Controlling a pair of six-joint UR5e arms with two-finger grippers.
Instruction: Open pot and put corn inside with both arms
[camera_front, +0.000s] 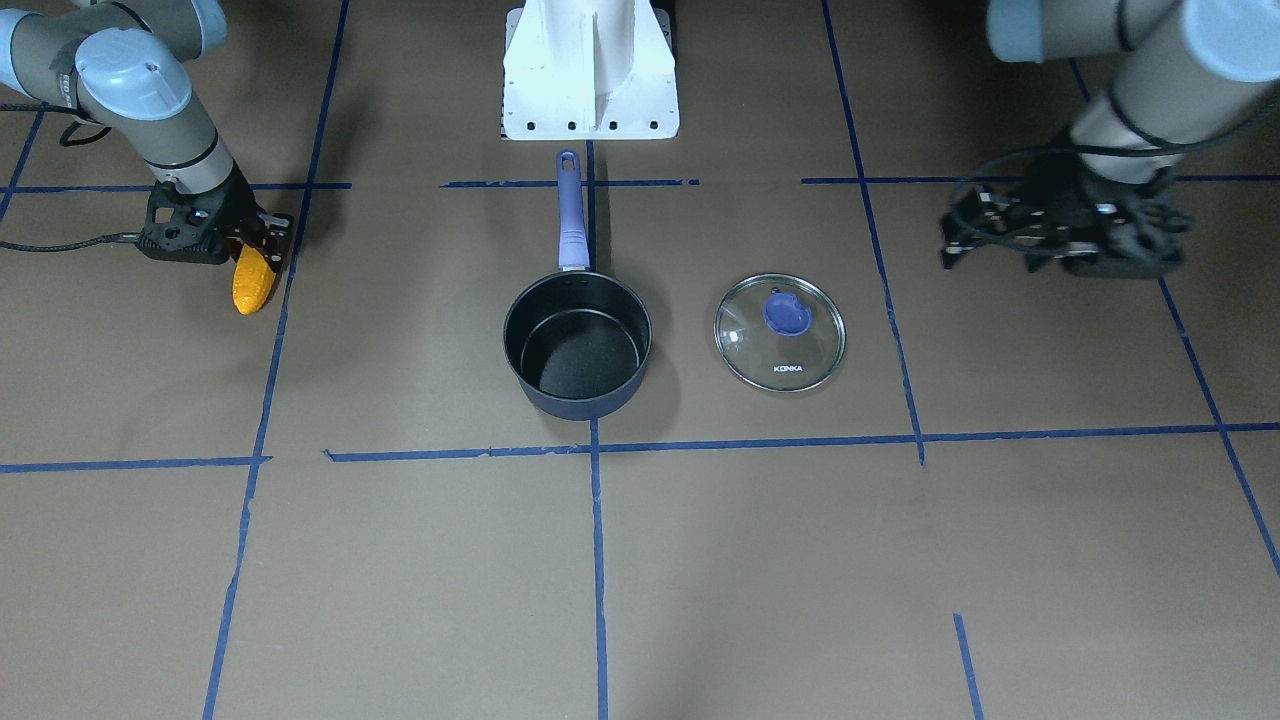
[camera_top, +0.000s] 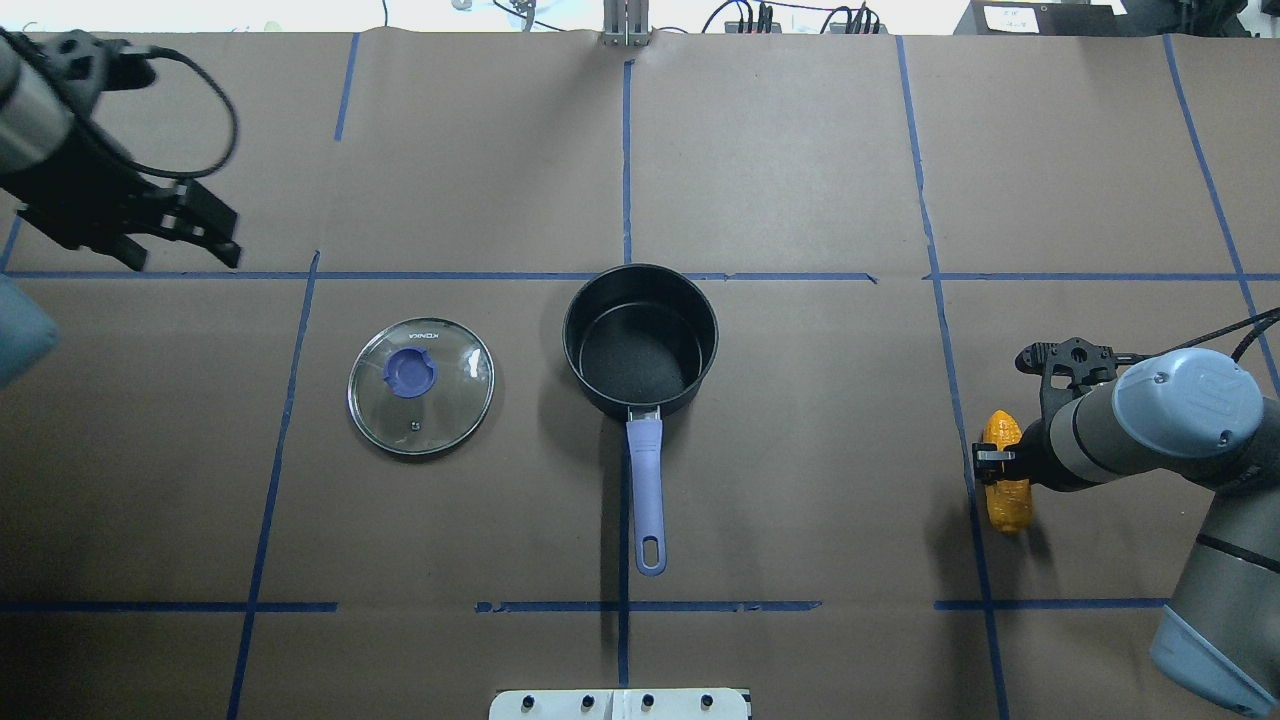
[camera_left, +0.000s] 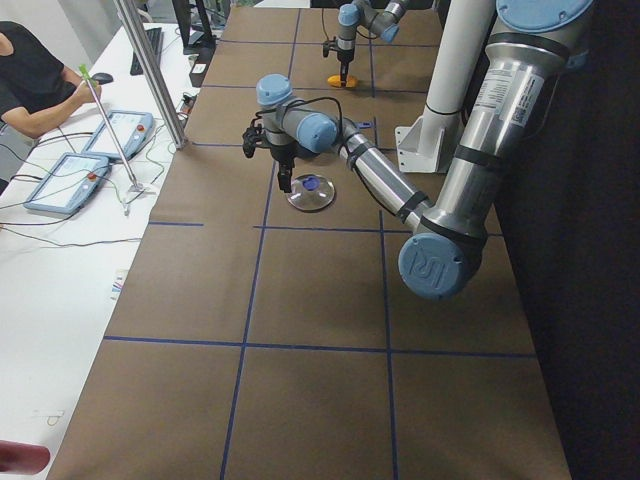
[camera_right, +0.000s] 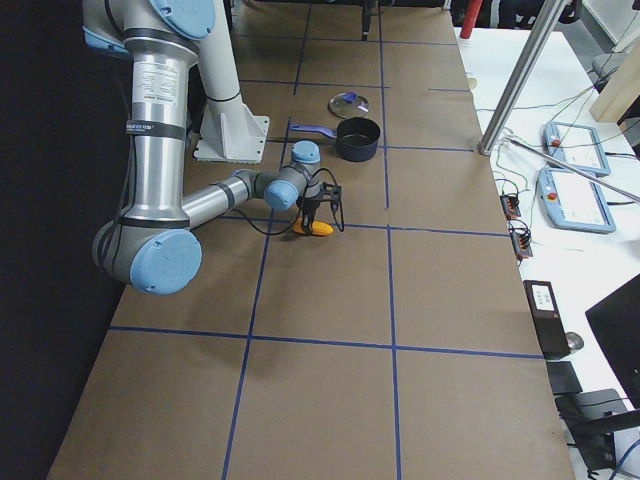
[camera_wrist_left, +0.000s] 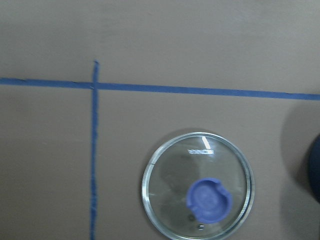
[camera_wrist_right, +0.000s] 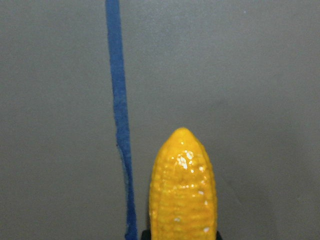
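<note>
The right gripper (camera_top: 1004, 461) is clamped across the orange-yellow toy corn cob (camera_top: 1006, 500) — long axis parallel to the lavender handle (camera_top: 645, 470) — well to the right of the uncovered dark navy saucepan (camera_top: 640, 350), whose round glass lid (camera_top: 420, 385) lies beyond, toward the left gripper (camera_top: 232, 240), jaws apart.

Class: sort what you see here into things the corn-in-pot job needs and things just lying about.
Job: pot, glass lid, corn, right gripper, left gripper.
Lying about: white pedestal base, blue tape lines, control tablets.
</note>
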